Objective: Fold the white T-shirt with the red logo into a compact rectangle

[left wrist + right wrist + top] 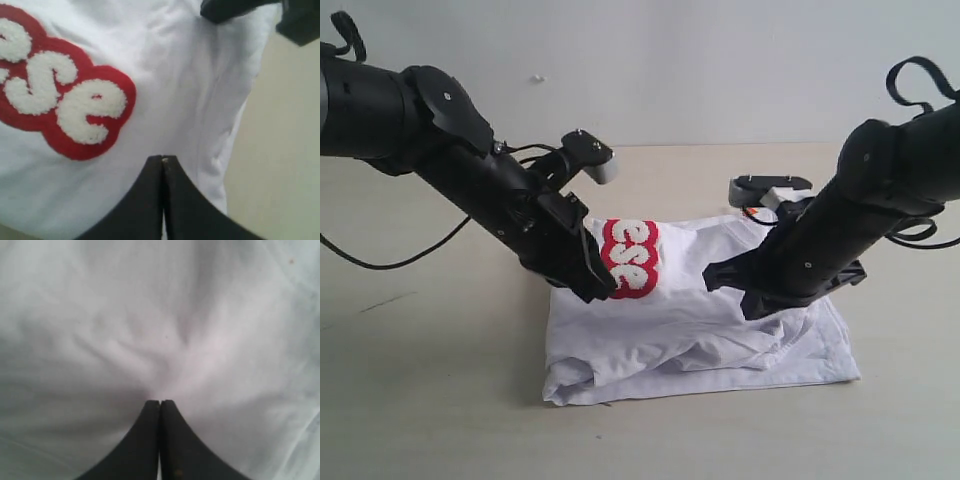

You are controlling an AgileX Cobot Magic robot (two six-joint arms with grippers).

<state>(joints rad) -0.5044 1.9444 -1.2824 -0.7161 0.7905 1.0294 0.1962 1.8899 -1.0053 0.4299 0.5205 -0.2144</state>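
The white T-shirt [690, 340] lies partly folded and wrinkled on the table, bunched along its near edge. Part of the red logo [630, 258] shows on its upper left, with white letters "ese". My left gripper [603, 292] is shut, with its tips above the cloth beside the logo. In the left wrist view the left gripper [163, 158] has nothing showing between its fingers, with the logo [75, 100] beside it. My right gripper [715, 278] is shut and moves just over the shirt's right half. In the right wrist view creases in the shirt [150, 315] run toward the right gripper [160, 402].
The beige table [420, 400] stretches around the shirt on all sides. A small orange neck tag [752, 212] shows at the shirt's far edge. A black cable [380, 262] hangs from the left arm. A pale wall stands behind.
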